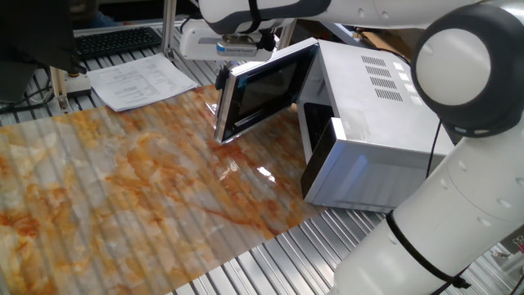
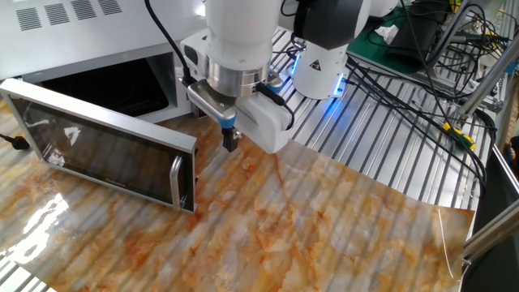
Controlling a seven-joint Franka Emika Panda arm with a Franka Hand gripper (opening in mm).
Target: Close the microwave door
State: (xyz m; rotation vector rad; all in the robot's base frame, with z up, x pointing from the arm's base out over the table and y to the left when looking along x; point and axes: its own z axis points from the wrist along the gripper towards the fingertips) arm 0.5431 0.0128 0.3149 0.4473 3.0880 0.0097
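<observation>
Other fixed view: tool [image 2: 230, 139] fingers together, empty, near microwave door [image 2: 97, 150]; door stiff, hinged — push by handle [image 2: 176, 181] edge.

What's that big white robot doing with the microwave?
The robot is trying to shut the microwave door. The door is swung wide open, so you can see the dark inside of the microwave. The robot's gripper hangs just past the door's handle end, close to it but not touching in these views. Its jaws are closed. Nothing is being held. The door has not been pushed shut yet.
</observation>
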